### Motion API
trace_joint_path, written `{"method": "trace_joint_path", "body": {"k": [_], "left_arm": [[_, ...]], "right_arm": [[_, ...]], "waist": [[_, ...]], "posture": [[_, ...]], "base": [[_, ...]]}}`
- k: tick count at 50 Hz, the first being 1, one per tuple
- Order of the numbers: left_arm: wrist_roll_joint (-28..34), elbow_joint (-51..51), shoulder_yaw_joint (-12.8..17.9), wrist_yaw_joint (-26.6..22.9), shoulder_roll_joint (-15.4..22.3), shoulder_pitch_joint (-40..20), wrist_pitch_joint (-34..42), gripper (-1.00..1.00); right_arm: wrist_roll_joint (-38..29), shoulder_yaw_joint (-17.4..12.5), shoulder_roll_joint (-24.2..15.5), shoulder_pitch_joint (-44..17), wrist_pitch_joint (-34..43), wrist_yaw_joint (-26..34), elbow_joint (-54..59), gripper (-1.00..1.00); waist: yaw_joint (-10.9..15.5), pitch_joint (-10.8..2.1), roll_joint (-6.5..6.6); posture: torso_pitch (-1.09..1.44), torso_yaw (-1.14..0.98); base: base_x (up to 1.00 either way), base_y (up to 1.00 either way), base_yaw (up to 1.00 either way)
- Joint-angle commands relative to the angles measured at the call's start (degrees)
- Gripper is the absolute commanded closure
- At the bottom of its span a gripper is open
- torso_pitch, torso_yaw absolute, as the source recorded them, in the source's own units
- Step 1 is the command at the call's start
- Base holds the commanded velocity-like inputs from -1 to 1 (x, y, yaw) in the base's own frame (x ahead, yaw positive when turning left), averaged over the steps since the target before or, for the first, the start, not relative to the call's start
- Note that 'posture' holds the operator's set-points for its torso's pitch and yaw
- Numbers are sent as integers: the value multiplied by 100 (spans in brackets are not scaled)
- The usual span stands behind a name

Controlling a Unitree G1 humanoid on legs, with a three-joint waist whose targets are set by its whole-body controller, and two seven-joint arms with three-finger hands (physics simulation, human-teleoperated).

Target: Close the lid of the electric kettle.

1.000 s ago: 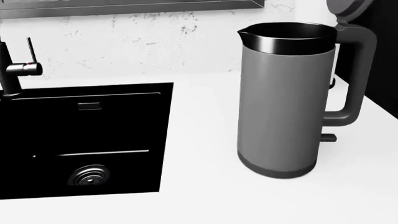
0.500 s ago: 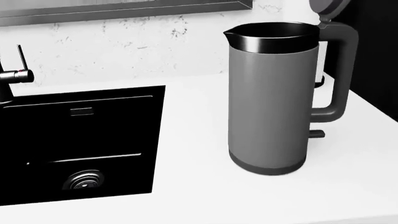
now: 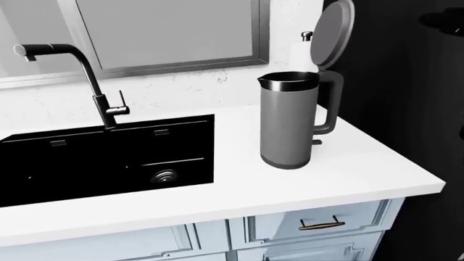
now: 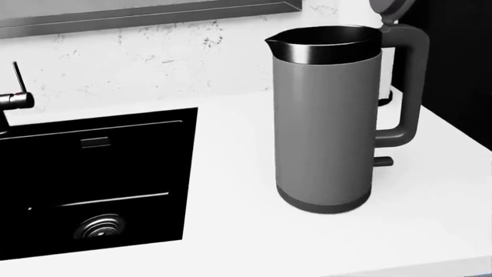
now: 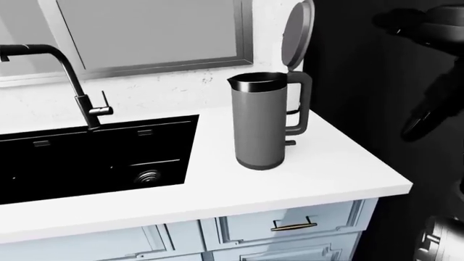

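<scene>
- Since a second ago my head view has slid right and a little back: the whole picture shifted left, so it is the camera moving, not the kettle.
- My right hand (image 5: pixel 420 122) shows only in the two eye views, as a dark shape against the dark wall at the right edge, well apart from the kettle; I cannot tell whether its fingers are spread or curled.
- My left hand shows in none of the views.
- I see the electric kettle (image 3: pixel 289 122) upright on the white countertop (image 3: pixel 348 174), near the counter's right end and right of the sink.
- Its lid (image 3: pixel 333 33) stands swung up on its hinge above the handle (image 3: pixel 330 103), nearly vertical, leaving the black rim open.
- A white bottle with a dark cap (image 3: pixel 304 49) stands beyond the kettle against the wall, partly hidden by it.
- At the view's left, the black sink (image 3: pixel 109 157) is sunk into the counter, with a round drain (image 3: pixel 165 175) in its floor.
- Above it rises a dark faucet (image 3: pixel 87 81), under a framed window (image 3: pixel 167 32).
- Below the counter, a pale blue drawer carries a brass handle (image 3: pixel 321 224).
</scene>
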Motion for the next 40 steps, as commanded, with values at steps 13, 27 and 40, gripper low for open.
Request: {"method": "trace_joint_path", "body": {"k": [13,27,40], "left_arm": [[12,-62,0,-24,108,-58,-90,-100],[38,-32,10,-51,114,-64,-105,-100],[19,-22,35,-41,130,-67,-96,-100]], "right_arm": [[-567,99,200,-522,-800,-136,605,-100],[-1010,291,474,-833,-1289,-339,1183,-100],[-1545,505,779,-1289,-1890,-438,1767,-100]], "waist": [[-22,48,36],[-38,45,74],[-44,52,110]], "posture": [[-67,0],[-67,0],[-67,0]], "base": [[0,0,0],[0,0,0],[0,0,0]]}}
